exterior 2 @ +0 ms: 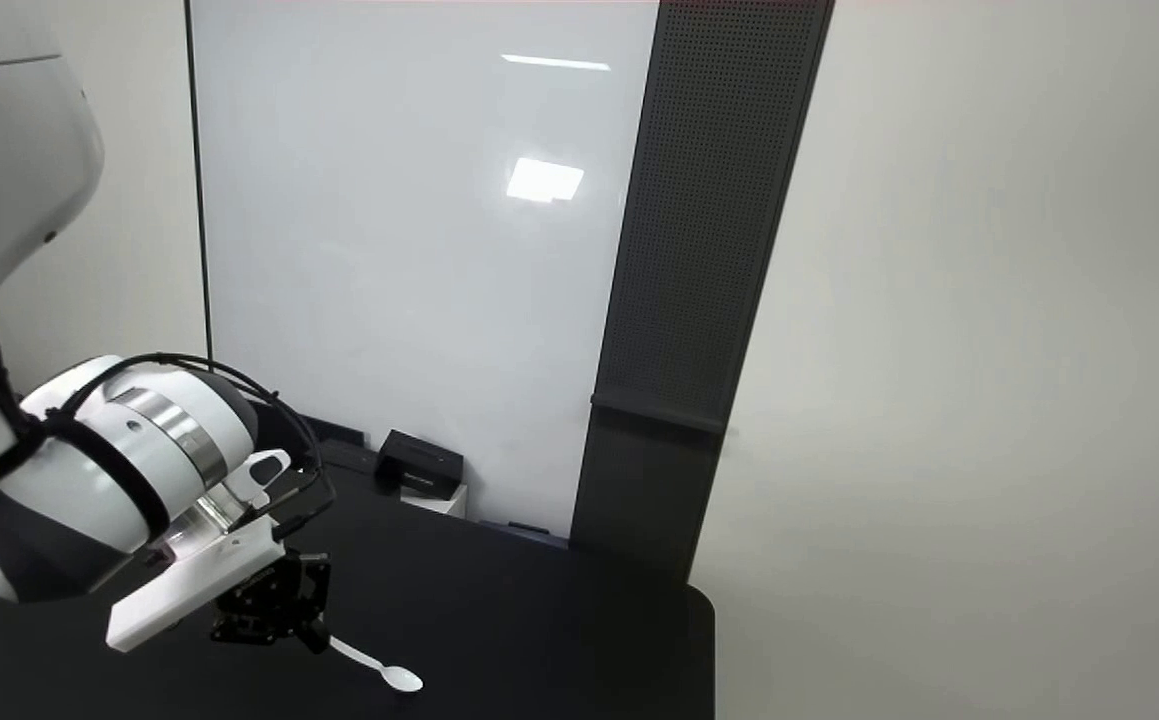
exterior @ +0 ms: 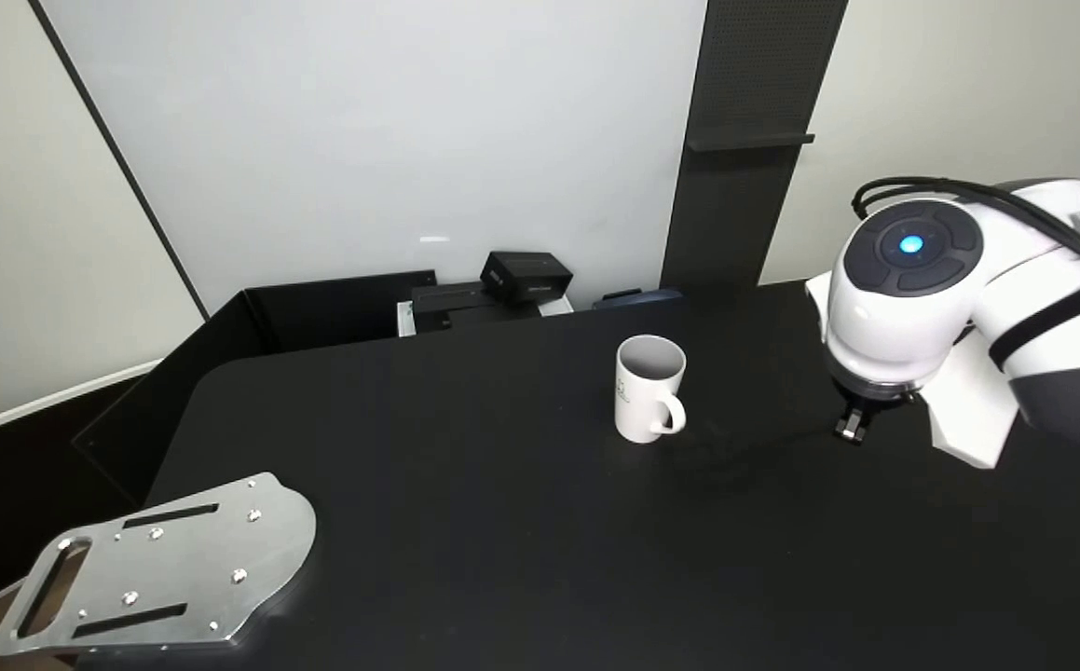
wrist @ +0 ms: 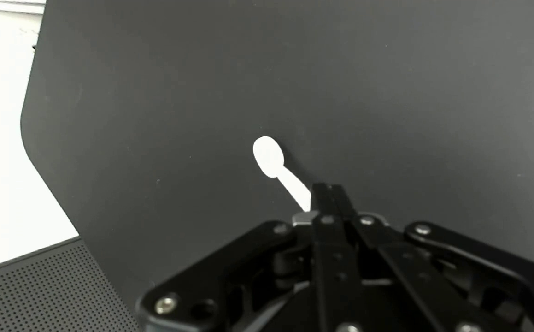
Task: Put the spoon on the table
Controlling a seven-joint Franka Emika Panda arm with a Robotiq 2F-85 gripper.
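Observation:
The spoon is white and slender. In an exterior view it sticks out from my gripper's fingertips, bowl outward and low over the matte black table. In the wrist view the spoon's bowl and part of its handle show left of my gripper. The fingers are closed together on the handle, whose end is hidden behind them. A shadow lies beside the spoon on the table; I cannot tell whether the bowl touches it. In an exterior view my gripper shows small, the spoon hidden.
A white mug stands upright on the table, left of my gripper. A flat grey metal plate lies at the table's near left corner. Black boxes sit behind the far edge, before the whiteboard. A perforated panel rises behind the table.

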